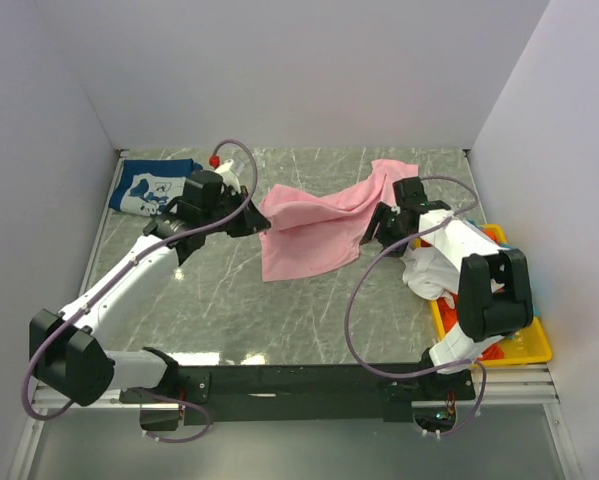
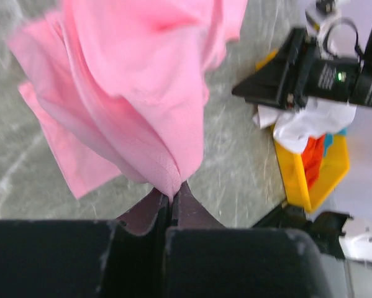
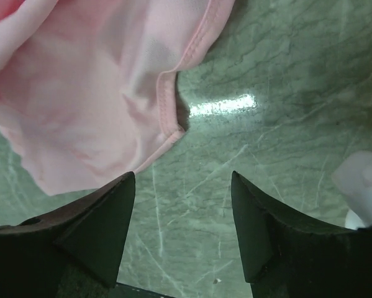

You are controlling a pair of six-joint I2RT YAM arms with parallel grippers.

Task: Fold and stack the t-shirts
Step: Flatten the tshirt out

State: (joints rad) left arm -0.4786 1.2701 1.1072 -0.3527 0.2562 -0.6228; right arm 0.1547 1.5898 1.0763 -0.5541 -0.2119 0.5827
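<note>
- The work surface is a grey marbled table (image 1: 229,300) enclosed by plain white walls.
- The pink t-shirt (image 1: 314,225) sits mid-table and is partly lifted. Its long axis runs from the table's centre-left towards the far right corner.
- The left gripper (image 2: 171,197) is pressed together on a fold at the shirt's left edge, and the cloth hangs from that pinch.
- The right gripper (image 3: 182,186) is spread wide and holds nothing.
- Governing relation: in the right wrist view, the shirt's stitched hem corner lies just ahead of the open jaws. It sits about midway between the fingers and touches neither.
- Judgement: the right arm is the nearer one to this free edge. A short advance should bring the hem between the jaws.
- The navy t-shirt (image 1: 151,186) lies at the far left corner, well apart from both grippers.
- The yellow tray (image 1: 534,345) sits at the right edge near the front. It holds a white t-shirt (image 1: 424,270) and an orange-red t-shirt (image 2: 313,155).
</note>
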